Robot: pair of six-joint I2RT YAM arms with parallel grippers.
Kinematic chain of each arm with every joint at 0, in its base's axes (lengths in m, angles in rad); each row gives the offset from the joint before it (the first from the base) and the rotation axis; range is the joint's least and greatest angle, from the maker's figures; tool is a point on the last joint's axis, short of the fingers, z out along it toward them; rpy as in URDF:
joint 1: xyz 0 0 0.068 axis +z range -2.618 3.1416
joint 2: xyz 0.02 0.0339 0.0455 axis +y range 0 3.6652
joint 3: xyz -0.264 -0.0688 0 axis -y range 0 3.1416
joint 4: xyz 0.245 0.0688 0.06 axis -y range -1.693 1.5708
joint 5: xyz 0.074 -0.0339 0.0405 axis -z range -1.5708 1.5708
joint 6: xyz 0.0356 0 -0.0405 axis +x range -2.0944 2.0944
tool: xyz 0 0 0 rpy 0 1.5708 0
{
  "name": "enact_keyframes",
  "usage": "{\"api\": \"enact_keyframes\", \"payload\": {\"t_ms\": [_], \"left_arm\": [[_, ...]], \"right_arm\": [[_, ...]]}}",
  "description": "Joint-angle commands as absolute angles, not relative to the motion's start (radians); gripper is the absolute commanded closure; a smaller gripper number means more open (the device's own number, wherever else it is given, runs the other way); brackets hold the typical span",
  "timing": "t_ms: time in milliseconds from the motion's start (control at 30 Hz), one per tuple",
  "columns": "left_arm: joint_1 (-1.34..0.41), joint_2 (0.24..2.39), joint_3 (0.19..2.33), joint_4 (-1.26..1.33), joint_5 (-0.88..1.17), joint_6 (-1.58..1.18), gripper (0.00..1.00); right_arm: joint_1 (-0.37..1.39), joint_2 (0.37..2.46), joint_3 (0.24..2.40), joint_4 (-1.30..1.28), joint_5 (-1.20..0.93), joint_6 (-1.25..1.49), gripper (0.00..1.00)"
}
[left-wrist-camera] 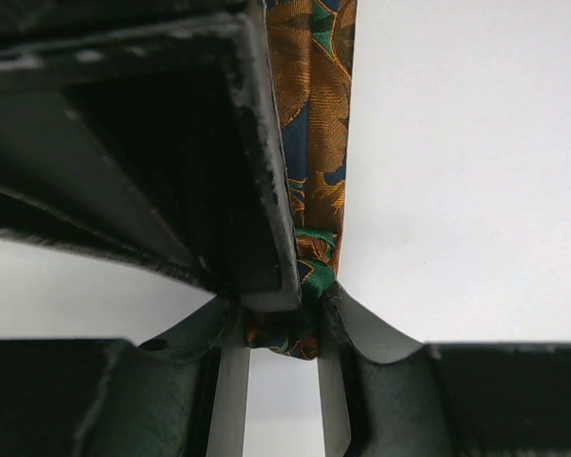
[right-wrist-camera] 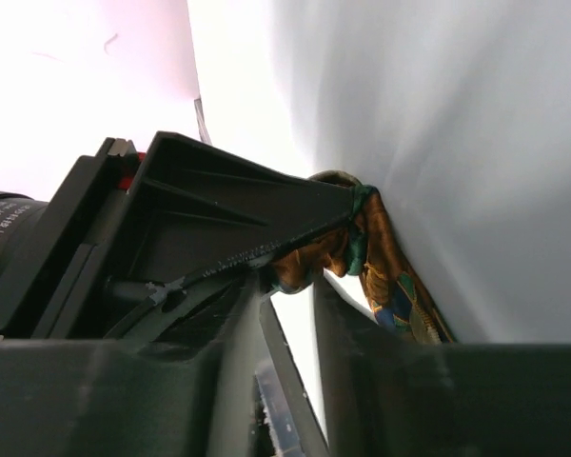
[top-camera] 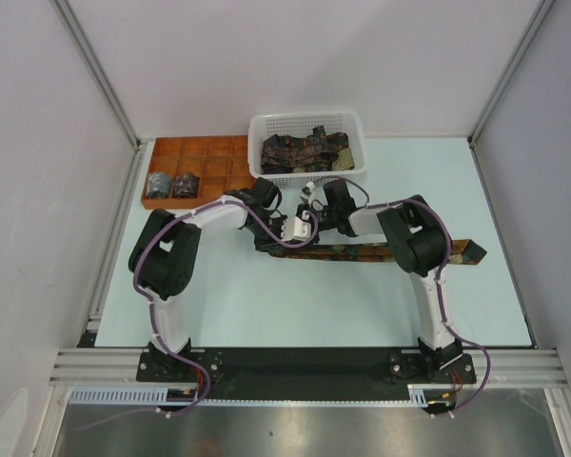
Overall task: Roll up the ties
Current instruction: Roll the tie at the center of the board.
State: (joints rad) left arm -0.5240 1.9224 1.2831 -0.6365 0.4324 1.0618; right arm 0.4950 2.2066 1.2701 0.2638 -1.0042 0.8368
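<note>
A long patterned tie (top-camera: 428,251) lies flat across the table, its wide pointed end at the right. My left gripper (top-camera: 278,242) and right gripper (top-camera: 316,234) meet at its narrow left end. In the left wrist view my left gripper (left-wrist-camera: 284,324) is shut on the bunched end of the tie (left-wrist-camera: 314,114), with the other gripper's finger pressed beside it. In the right wrist view my right gripper (right-wrist-camera: 295,276) is shut on the same bunched fabric (right-wrist-camera: 390,276). Two rolled ties (top-camera: 159,184) (top-camera: 186,184) sit in the tray.
An orange-brown compartment tray (top-camera: 209,152) stands at the back left. A white mesh basket (top-camera: 309,124) beside it holds several loose ties (top-camera: 305,152). White walls enclose the table on three sides.
</note>
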Motion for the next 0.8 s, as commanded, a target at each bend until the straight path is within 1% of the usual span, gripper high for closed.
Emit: {"api": "enact_keyframes", "payload": {"t_ms": [0, 33, 67, 133, 300, 333, 400, 433, 533, 633, 767], "left_arm": [[-0.522, 1.947, 1.261, -0.701, 0.42, 1.062, 0.73], [-0.52, 1.944, 1.261, -0.7, 0.417, 1.065, 0.72], [-0.517, 1.944, 1.261, -0.699, 0.419, 1.063, 0.7], [-0.512, 1.941, 1.262, -0.699, 0.417, 1.063, 0.69], [-0.492, 1.927, 1.282, -0.704, 0.434, 1.078, 0.62], [-0.489, 1.921, 1.285, -0.707, 0.44, 1.081, 0.56], [-0.486, 1.899, 1.299, -0.722, 0.471, 1.092, 0.49], [-0.483, 1.89, 1.302, -0.724, 0.483, 1.094, 0.42], [-0.474, 1.855, 1.31, -0.724, 0.515, 1.074, 0.32], [-0.451, 1.839, 1.309, -0.703, 0.537, 1.033, 0.25], [-0.443, 1.85, 1.302, -0.672, 0.549, 1.002, 0.22]], "right_arm": [[0.508, 2.23, 1.299, 0.312, -0.965, 0.842, 0.85], [0.505, 2.23, 1.298, 0.295, -0.962, 0.83, 0.9], [0.497, 2.229, 1.293, 0.261, -0.959, 0.8, 0.96], [0.489, 2.224, 1.29, 0.21, -0.954, 0.758, 1.0], [0.457, 2.221, 1.287, 0.109, -0.923, 0.663, 1.0], [0.453, 2.221, 1.287, 0.101, -0.917, 0.655, 1.0], [0.448, 2.226, 1.287, 0.074, -0.916, 0.629, 1.0], [0.446, 2.226, 1.289, 0.061, -0.907, 0.617, 1.0], [0.437, 2.224, 1.289, 0.026, -0.896, 0.586, 1.0], [0.425, 2.221, 1.287, 0.006, -0.894, 0.559, 1.0], [0.42, 2.215, 1.29, -0.057, -0.884, 0.519, 1.0]]}}
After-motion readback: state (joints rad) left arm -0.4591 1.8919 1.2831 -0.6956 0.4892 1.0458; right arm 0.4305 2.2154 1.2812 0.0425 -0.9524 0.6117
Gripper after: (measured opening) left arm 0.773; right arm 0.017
